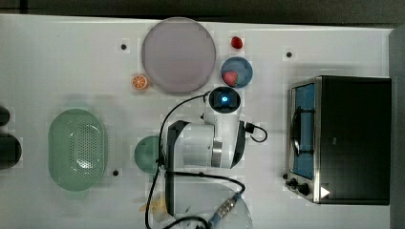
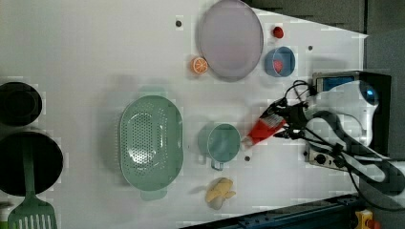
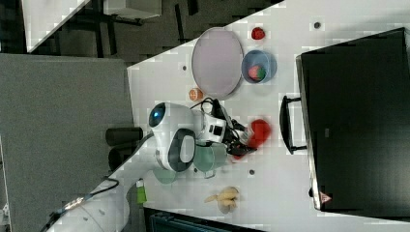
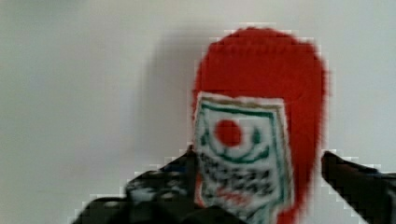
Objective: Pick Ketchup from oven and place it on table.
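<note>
While fingers (image 4: 261, 186) flank Ketchup (image 2: 261, 130) (grip or gap: cannot tell), blue bowl (image 1: 243, 67) holds strawberry (image 1: 230, 78).

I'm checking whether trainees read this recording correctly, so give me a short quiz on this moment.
1. In the left view, which thing does the white cap of the Ketchup point toward?
2. True or false: the Ketchup lies inside the oven.
3. What lies in the blue bowl? A) a strawberry B) an orange slice C) a banana

Key:
1. The green cup.
2. False: it is outside the oven, tilted over the table.
3. A, the strawberry.
</note>
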